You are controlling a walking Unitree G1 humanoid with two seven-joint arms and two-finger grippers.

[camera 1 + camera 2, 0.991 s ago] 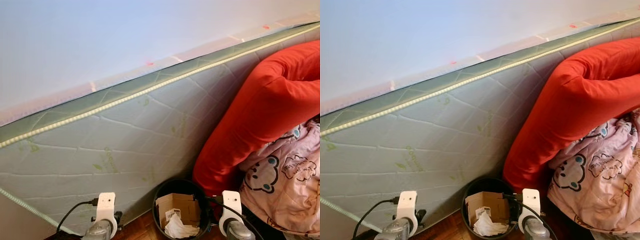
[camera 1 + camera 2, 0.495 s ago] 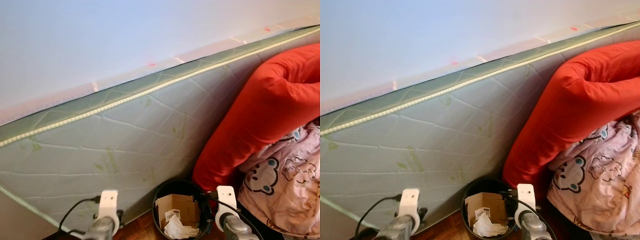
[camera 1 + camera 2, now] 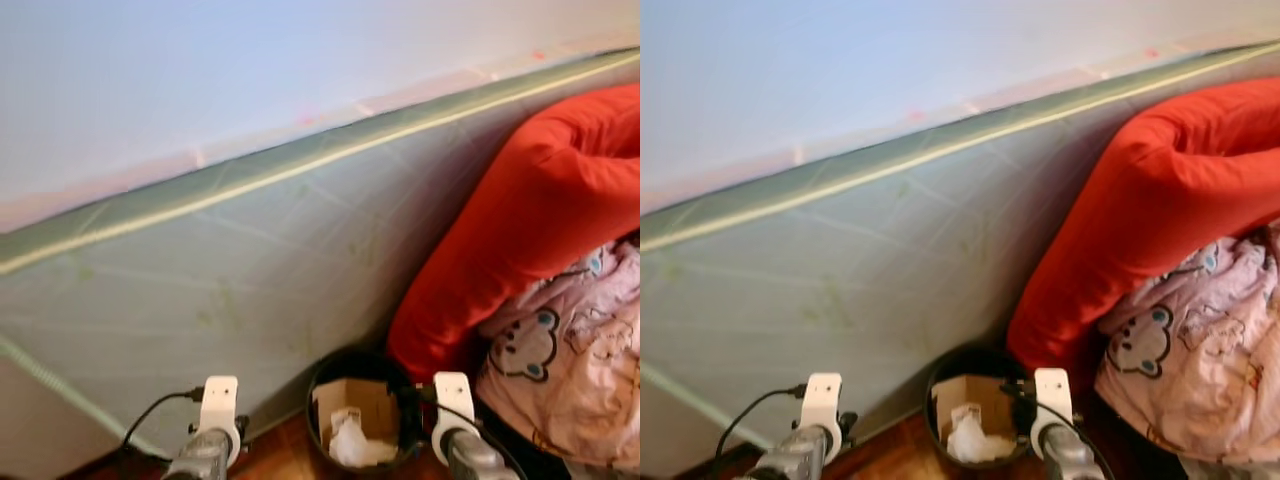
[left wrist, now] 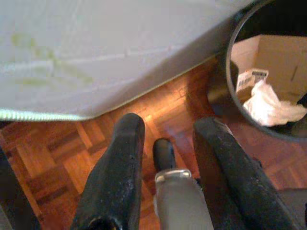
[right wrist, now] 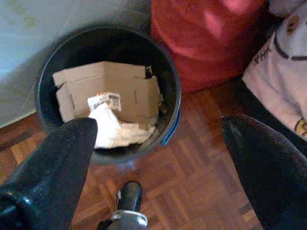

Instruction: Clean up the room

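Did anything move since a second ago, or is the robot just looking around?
Nothing was picked up or dropped. The head pictures have slid a little and gone blurry, so the camera moved, not the things. The black bin still holds the cardboard box and white paper, beside the red cushion and the mattress. The left gripper and right gripper stay open and empty over the wooden floor.

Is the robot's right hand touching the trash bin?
Apart. In the right wrist view the open right gripper hangs beside the trash bin, with bare wood floor showing between its jaws.
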